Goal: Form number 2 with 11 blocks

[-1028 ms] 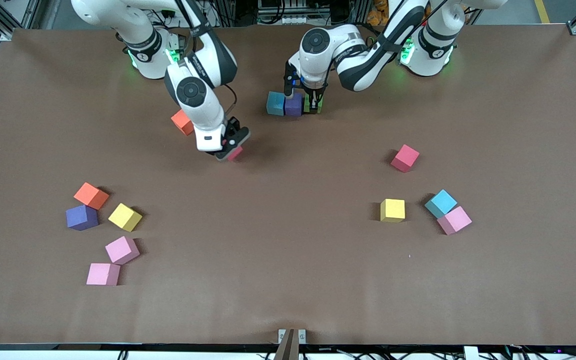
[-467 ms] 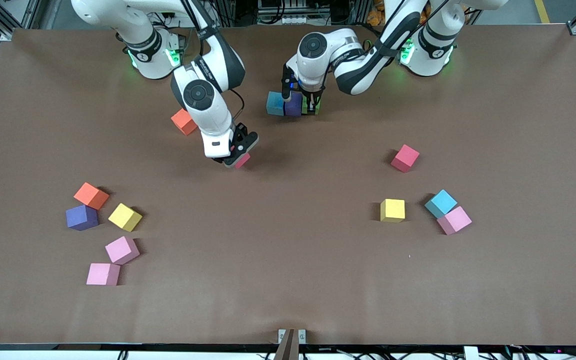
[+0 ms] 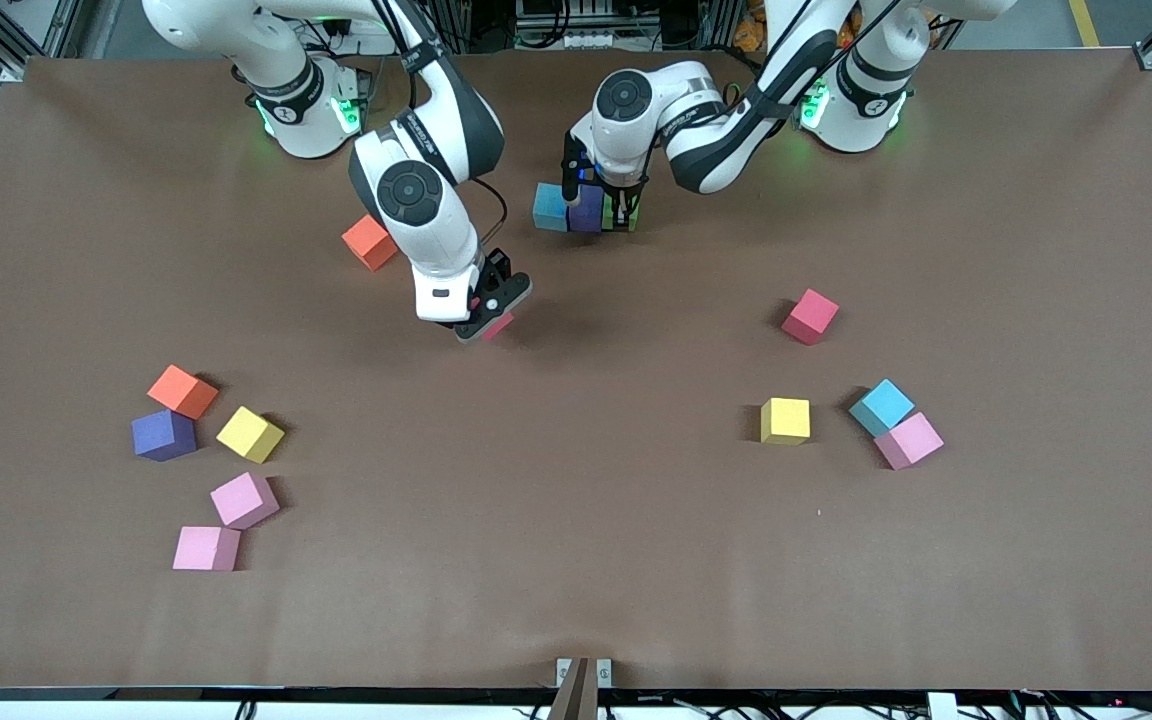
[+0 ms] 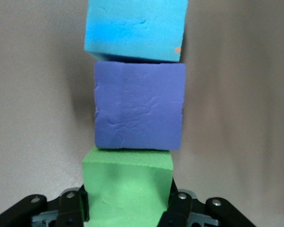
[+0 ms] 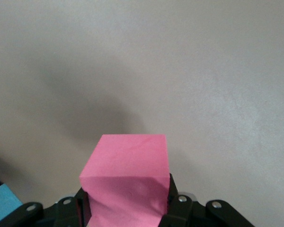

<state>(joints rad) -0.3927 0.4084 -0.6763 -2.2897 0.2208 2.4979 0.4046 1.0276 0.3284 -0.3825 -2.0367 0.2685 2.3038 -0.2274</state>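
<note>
The left pincer (image 3: 621, 215) is down near the robots' edge of the brown tabletop (image 3: 576, 560), clamped on a green block (image 4: 128, 191) that sits at the end of a short row: a purple block (image 4: 139, 106) touches the green one, and a light blue block (image 4: 136, 28) touches the purple one, the blue end pointing toward the right arm's end of the tabletop. These three are the only blocks set in a line. The right pincer (image 3: 491, 315) hangs over bare tabletop nearer the front camera than that row, its fingers closed on a crimson block (image 5: 125, 179) lifted clear of the surface, with its shadow below it. An orange block (image 3: 369, 242) lies on the tabletop beside the right arm. Toward the right arm's end lies a loose cluster: another orange block (image 3: 182, 391), a second purple block (image 3: 164, 434) and a yellow block (image 3: 250, 434) close together, and nearer the camera two pink blocks (image 3: 244, 499) (image 3: 206, 548) almost touching. Toward the left arm's end, a second crimson block (image 3: 810, 316) lies alone; nearer the camera sit a second yellow block (image 3: 785, 420) and, beside it, a second light blue block (image 3: 881, 406) touching a third pink block (image 3: 908, 440).
</note>
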